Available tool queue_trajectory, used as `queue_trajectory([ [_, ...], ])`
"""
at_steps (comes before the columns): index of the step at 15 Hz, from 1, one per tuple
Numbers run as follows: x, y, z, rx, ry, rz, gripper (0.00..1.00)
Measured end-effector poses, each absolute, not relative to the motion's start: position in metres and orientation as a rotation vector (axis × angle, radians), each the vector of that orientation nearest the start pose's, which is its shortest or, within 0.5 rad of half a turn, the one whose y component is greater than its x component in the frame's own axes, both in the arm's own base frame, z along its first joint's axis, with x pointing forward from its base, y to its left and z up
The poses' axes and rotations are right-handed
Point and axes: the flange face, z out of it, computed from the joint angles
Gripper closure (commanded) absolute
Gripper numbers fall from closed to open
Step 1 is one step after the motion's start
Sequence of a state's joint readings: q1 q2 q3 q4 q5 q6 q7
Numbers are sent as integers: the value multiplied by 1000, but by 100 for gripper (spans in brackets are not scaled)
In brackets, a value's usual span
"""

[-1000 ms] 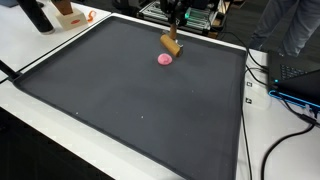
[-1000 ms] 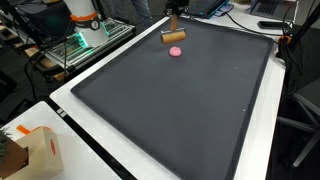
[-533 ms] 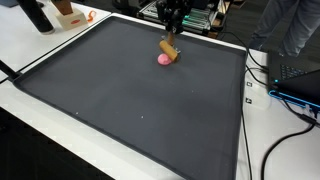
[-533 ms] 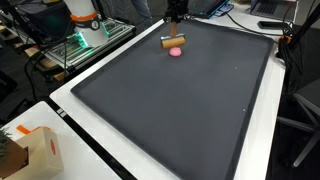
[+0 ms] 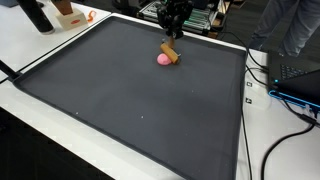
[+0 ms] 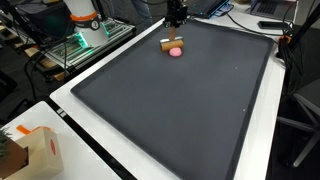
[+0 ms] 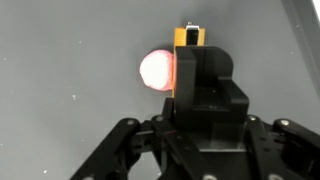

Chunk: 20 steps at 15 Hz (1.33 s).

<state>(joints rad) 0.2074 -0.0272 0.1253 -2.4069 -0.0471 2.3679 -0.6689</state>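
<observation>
Downward-pointing tool [image 5: 171, 38] clasps the wooden roller [image 5: 170, 50].

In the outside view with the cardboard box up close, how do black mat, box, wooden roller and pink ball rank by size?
1. black mat.
2. cardboard box, though nearness to the camera inflates it.
3. wooden roller.
4. pink ball.

Your arm [image 5: 176, 8] enters from the far side in both exterior views. Only its last links show, and the rest runs out of frame. The wrist is vertical and the hand [image 5: 170, 33] points straight down, set low. The hand [image 6: 175, 31] reads equally plumb from the opposite side. In the wrist view the hand [image 7: 198, 62] fills the lower half with its linkages splayed outward. The fingers [image 7: 210, 90] are about half open, with the roller held between them.
</observation>
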Motion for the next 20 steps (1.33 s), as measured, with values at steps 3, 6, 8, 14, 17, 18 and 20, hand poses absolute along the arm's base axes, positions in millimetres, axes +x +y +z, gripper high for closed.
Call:
queue_trajectory([
  [3, 460, 158, 321, -2760, -1572, 25, 76],
  [6, 462, 157, 322, -2765, -1564, 20, 76],
  [8, 464, 154, 323, -2770, -1556, 15, 76],
  [14, 474, 150, 323, -2779, -1533, 17, 76],
  [17, 479, 150, 322, -2779, -1526, 26, 76],
  [18, 480, 149, 322, -2780, -1524, 30, 76],
  [20, 483, 148, 322, -2782, -1518, 32, 76],
])
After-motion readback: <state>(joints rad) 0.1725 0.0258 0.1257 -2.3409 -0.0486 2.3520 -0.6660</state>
